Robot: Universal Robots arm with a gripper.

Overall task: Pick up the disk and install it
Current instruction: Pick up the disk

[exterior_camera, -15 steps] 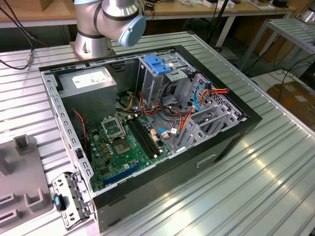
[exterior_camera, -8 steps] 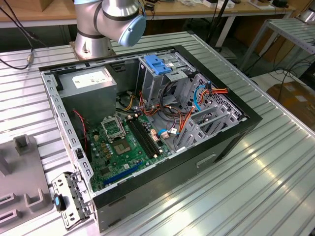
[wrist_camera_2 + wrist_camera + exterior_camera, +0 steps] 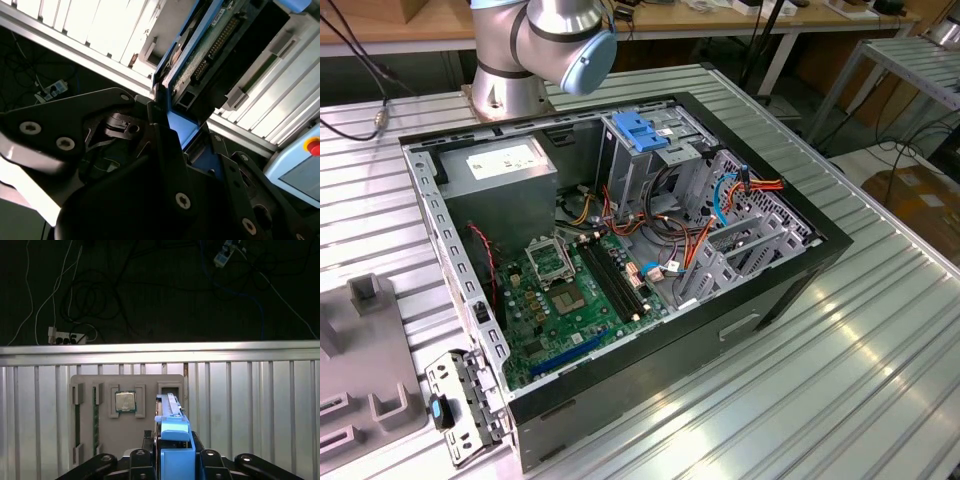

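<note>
First wrist view: my fingers [image 3: 207,461] clamp the disk [image 3: 170,407] by its blue frame [image 3: 176,450]. It stands on edge over the grey tray [image 3: 125,440] on the slatted worktop [image 3: 250,405]. I judge it stiff, weighty and shock-sensitive, so the frame edges look the safest hold, not the circuit side.

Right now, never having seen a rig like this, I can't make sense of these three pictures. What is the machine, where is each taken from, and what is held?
The machine is one robot arm, mounted on a ribbed metal table. The exterior view looks from off the arm at an open computer case lying there. Both wrist views ride near the arm's end. In them, its black jaws are shut on the disk, a hard drive in a blue frame. The first wrist view adds a grey tray with a processor in it.
</note>
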